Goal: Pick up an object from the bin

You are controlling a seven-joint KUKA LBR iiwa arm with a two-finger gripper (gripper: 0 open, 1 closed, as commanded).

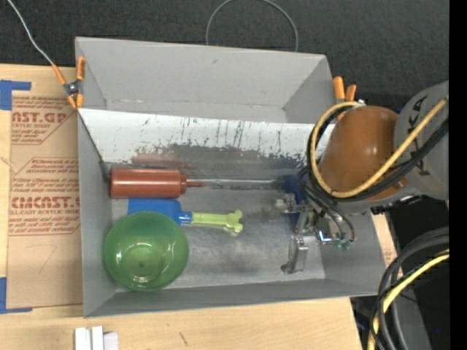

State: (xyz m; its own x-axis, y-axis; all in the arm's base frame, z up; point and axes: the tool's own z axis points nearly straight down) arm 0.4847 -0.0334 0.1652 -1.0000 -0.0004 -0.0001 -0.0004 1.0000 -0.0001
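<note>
— Where's the gripper [298,250]?
— Low over bare floor of the bin [219,71], lower right of the frame. Released or clenched, I can't tell.
— Which step?
— The approach, I'd say; nothing looks picked yet. The pale green stick [219,221] lies nearest, at centre, with the brown bottle [146,183] and green bowl [144,251] further left. The next move calls for shifting left over one of them.

Grey bin [219,268] floor: red-brown bottle [146,183] 10 o'clock, green bowl [144,250] 8 o'clock, lime bone-shaped toy [217,221] centre, toward 9.
</note>
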